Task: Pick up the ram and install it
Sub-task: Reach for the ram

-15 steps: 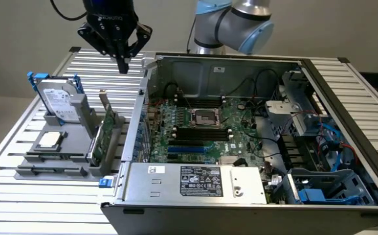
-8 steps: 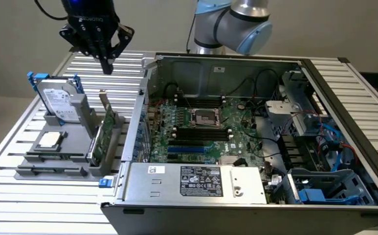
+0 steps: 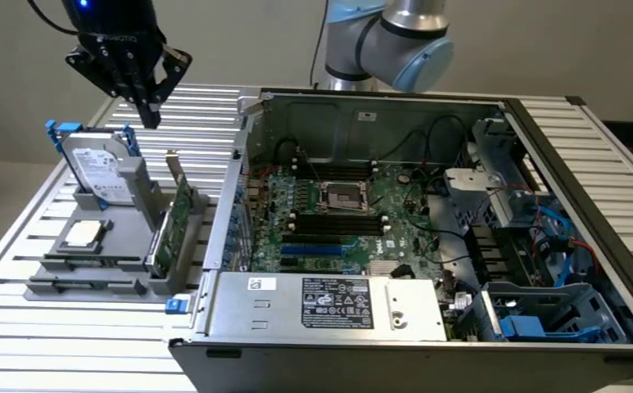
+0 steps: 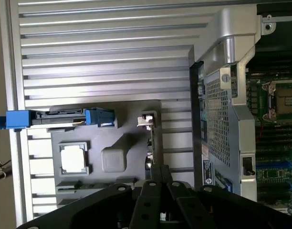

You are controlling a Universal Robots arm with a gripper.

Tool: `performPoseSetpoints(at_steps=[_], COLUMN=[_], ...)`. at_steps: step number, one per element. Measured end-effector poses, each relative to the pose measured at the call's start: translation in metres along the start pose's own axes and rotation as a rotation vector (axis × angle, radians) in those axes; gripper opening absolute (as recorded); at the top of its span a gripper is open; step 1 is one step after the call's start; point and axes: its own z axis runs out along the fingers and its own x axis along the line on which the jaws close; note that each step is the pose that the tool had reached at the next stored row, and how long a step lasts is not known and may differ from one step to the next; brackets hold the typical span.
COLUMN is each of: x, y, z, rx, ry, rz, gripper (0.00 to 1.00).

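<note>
- The black end effector (image 4: 158, 175) is sitting closest to the wrist camera. Its fingers are looking pressed together, with nothing between them.
- In the exterior view it is hanging high over the far end of a grey holder (image 3: 130, 288), touching nothing. It is probably staying clear of the tall parts below.
- The holder is resting on the slatted worktop (image 3: 76, 352), at the exterior view's left of an open computer case (image 3: 382, 97). It is presenting each part in its own seat, reachable from above.
- The ram (image 3: 84, 264) is, as far as I can judge, the thin dark stick lying along the holder's near end, just beside a square CPU (image 3: 84, 233). It is ungripped and well apart from the end effector.
- A taller green card (image 3: 179, 225) is standing on edge in the holder, and a drive (image 3: 97, 172) is leaning in a cradle behind.
- Inside the case the motherboard (image 3: 414, 237) is lying face up, exposing its long black slots (image 3: 338, 223) to an approach from above.
</note>
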Motion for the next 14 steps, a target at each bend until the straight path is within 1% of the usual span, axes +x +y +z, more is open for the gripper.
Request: performPoseSetpoints(at_steps=[2, 6, 10, 14], x=[0.008, 0.019, 0.026, 0.033], y=[-0.0009, -0.0025, -0.0056, -0.0116], z=[0.0021, 0.0051, 0.0069, 0.0070], rx=[0.0004, 0.0009, 0.0009, 0.0009], ry=[0.0007, 0.0012, 0.0012, 0.0012], rz=[0.000, -0.001, -0.003, -0.004], gripper=[0.11, 0.11, 0.11, 0.11])
